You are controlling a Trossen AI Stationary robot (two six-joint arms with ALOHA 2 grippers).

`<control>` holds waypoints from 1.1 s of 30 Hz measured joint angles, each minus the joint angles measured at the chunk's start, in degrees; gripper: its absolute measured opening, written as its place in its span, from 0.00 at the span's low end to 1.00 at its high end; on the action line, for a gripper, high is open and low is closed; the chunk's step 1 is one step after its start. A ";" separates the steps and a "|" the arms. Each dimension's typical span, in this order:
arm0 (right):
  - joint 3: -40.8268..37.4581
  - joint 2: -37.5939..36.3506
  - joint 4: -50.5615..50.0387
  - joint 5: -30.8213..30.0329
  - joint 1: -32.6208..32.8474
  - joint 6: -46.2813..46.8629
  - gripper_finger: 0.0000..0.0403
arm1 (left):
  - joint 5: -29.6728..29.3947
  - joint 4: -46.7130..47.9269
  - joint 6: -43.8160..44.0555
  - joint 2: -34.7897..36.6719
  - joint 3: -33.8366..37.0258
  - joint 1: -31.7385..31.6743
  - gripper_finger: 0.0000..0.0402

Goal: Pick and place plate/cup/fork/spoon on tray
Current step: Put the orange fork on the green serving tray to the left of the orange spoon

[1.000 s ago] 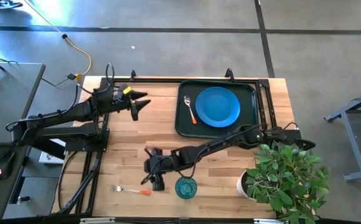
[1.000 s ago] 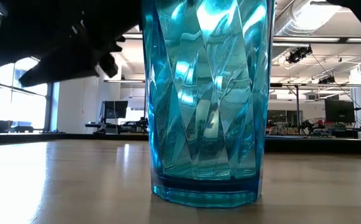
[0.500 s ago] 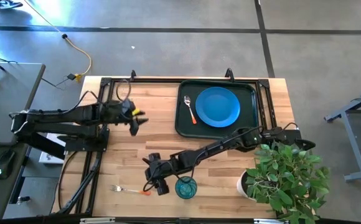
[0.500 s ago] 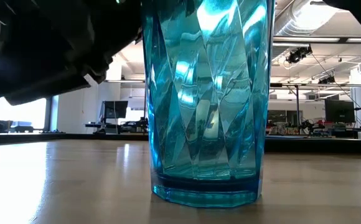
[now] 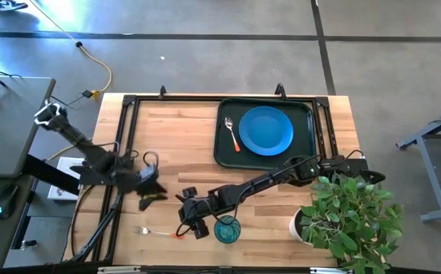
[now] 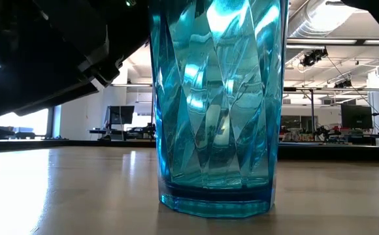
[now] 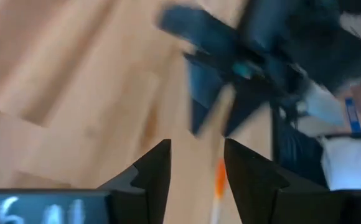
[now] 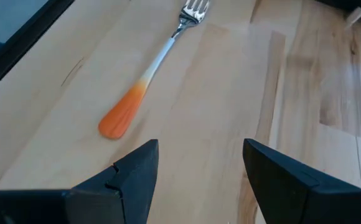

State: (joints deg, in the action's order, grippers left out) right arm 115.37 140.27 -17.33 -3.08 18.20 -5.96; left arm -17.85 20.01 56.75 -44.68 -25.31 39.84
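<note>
Nearest us, at the bench's (image 5: 167, 152) six-o'clock edge, the silver orange-handled fork (image 5: 160, 231) and the see-through teal-blue tumbler cup (image 5: 226, 228) remain to be moved. We see the right gripper (image 5: 195, 226) between them, fingers spread wide and empty. At nine o'clock the left gripper (image 5: 150, 194) holds nothing, its opening unclear. Farthest, at one o'clock, the dark rectangular tray (image 5: 306, 113) already carries the round bright-blue plate (image 5: 266, 130) and the orange-handled spoon (image 5: 232, 134).
</note>
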 joint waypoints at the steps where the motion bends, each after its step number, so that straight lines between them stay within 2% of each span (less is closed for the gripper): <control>1: 0.00 0.00 -0.18 -0.07 0.00 0.45 0.56 | -1.17 -0.15 1.40 -0.89 -0.16 2.81 0.33; 7: 0.00 0.00 -0.21 -0.15 -0.04 1.49 0.56 | -2.87 -0.64 10.91 -9.64 -0.23 15.20 0.30; 12: 0.00 0.00 0.10 -0.27 -0.04 3.17 0.56 | -0.35 -8.30 11.49 -19.13 -0.20 20.51 0.30; 21: 0.00 0.00 2.05 -0.36 -0.31 6.60 0.56 | -0.38 -21.92 3.08 -32.08 -0.45 23.62 0.30; 28: 0.00 0.00 2.15 -2.45 -0.46 8.76 0.56 | 0.56 -17.38 1.57 -39.35 -3.61 24.02 0.30; 33: 0.00 0.00 2.22 -2.96 -0.57 9.47 0.56 | 0.67 -14.99 1.42 -41.51 -4.45 23.02 0.29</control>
State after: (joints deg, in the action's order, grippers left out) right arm 115.37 140.27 -15.11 -6.04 17.63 3.51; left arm -17.18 5.02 58.17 -86.19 -29.76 62.86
